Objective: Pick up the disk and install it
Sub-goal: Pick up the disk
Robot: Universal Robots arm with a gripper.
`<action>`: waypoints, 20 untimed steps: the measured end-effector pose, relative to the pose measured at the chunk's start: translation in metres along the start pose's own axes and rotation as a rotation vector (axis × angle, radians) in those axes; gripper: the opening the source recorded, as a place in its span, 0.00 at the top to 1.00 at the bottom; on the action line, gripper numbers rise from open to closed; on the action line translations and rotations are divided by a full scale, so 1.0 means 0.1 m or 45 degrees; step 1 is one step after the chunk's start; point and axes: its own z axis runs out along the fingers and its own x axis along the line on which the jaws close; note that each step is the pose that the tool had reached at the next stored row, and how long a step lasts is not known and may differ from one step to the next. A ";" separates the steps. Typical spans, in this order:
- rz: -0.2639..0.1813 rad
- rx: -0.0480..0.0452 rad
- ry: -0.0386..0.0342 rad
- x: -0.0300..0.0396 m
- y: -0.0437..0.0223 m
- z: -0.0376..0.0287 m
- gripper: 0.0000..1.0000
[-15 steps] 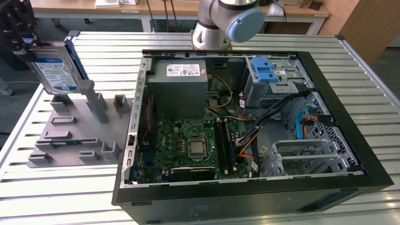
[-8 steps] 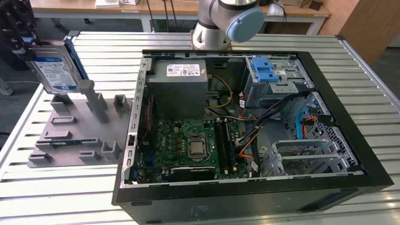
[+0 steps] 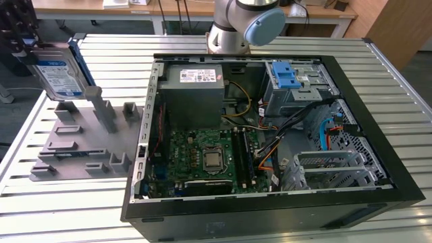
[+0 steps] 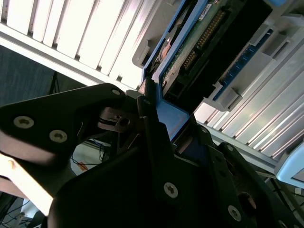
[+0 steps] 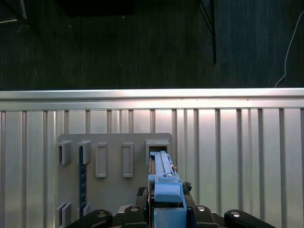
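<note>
The disk (image 3: pixel 62 71), a silver drive with a blue-and-white label in a blue bracket, stands on edge over the grey holder (image 3: pixel 81 142) at the exterior view's left. My gripper (image 3: pixel 28 48) is shut on its upper edge. In the first wrist view the disk's blue bracket (image 5: pixel 164 183) sits between my black fingers (image 5: pixel 209 216), above a slot of the grey holder (image 5: pixel 114 190). The second wrist view shows the disk's green circuit board (image 4: pixel 192 52) and my gripper (image 4: pixel 161 123) clamped on the bracket. I cannot tell whether its lower edge touches the holder.
An open black computer case (image 3: pixel 357 131) lies on the slatted metal table (image 3: pixel 60 212). Inside it are a grey drive bay with a blue latch (image 3: pixel 288 76), a power supply (image 3: pixel 192 91) and a motherboard (image 3: pixel 209 157). The arm's base (image 3: pixel 243 25) stands behind the case.
</note>
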 end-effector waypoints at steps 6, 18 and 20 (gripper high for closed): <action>0.000 0.000 0.0001 0.000 0.000 -0.017 0.64; 0.000 0.000 0.0001 0.000 0.001 -0.059 0.64; 0.000 0.000 0.0001 0.000 0.001 -0.065 0.64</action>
